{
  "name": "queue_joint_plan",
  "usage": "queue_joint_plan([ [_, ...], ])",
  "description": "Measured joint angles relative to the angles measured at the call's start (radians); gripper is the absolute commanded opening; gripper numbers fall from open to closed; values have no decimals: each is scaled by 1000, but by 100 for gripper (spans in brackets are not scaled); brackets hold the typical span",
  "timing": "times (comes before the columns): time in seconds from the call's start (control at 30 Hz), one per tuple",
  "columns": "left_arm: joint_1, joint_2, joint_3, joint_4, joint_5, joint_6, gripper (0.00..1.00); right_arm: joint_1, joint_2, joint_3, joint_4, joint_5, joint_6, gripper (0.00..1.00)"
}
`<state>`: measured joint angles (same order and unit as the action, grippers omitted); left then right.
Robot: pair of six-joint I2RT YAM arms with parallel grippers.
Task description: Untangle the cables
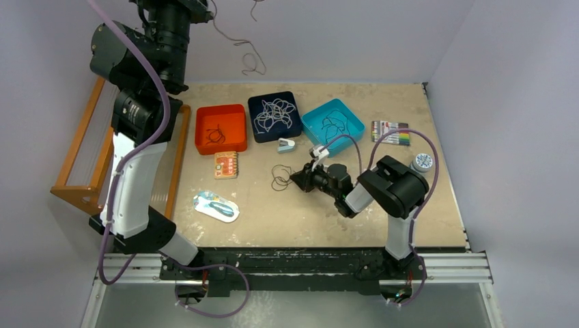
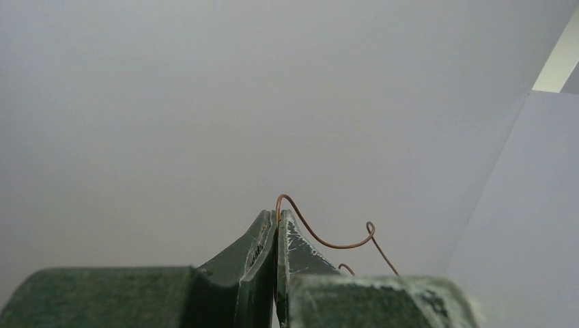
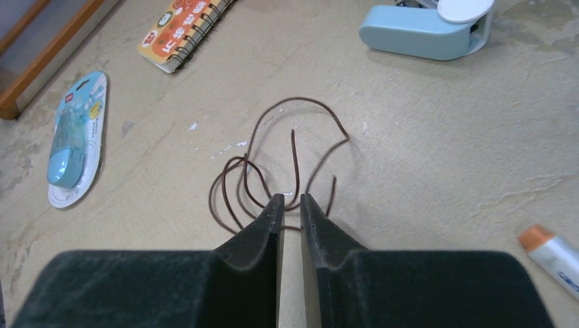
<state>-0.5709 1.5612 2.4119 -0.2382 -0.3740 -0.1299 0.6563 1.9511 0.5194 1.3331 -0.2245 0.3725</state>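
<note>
My left gripper point(image 2: 277, 213) is raised high against the back wall, shut on a thin brown cable point(image 2: 328, 244) that curls to the right of the fingertips. In the top view that cable point(image 1: 237, 42) dangles free above the table's far edge. My right gripper point(image 3: 291, 198) sits low over a second brown cable point(image 3: 300, 100) lying in loose loops on the table; its jaws stand a narrow gap apart, with one strand passing under the tips. In the top view this gripper point(image 1: 295, 179) is just right of that cable point(image 1: 280, 178).
A red tray point(image 1: 220, 108) holds a dark cable, a navy tray point(image 1: 254, 130) white cables, a teal tray point(image 1: 311, 116) black cables. A blue stapler point(image 3: 427, 31), orange notebook point(image 3: 181, 31), packaged blue item point(image 3: 72, 137), marker pack point(image 1: 390, 132), lidded jar point(image 1: 422, 162) and wooden rack point(image 1: 89, 150) surround them.
</note>
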Motion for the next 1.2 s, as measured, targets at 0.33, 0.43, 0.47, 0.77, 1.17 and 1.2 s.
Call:
queue_joint_plan([
  [0.33,0,-7,-34,32,-50,49,0,0,-203,-77,-62,28,-7,33],
  [0.43,0,-18,-90,28,-84,63,0,0,-289,-77,-103,27,-35,42],
  [0.47,0,-22,-113,27,-97,67,0,0,-319,-77,-119,27,-46,45],
  [0.77,0,-34,-271,-7,-214,102,0,0,-541,-76,-266,34,-159,54],
  [1.17,192,3,-309,-34,-191,63,0,0,-583,-75,-344,55,-210,56],
  [1.2,204,7,-316,-34,-187,58,0,0,-583,-75,-344,55,-210,56],
])
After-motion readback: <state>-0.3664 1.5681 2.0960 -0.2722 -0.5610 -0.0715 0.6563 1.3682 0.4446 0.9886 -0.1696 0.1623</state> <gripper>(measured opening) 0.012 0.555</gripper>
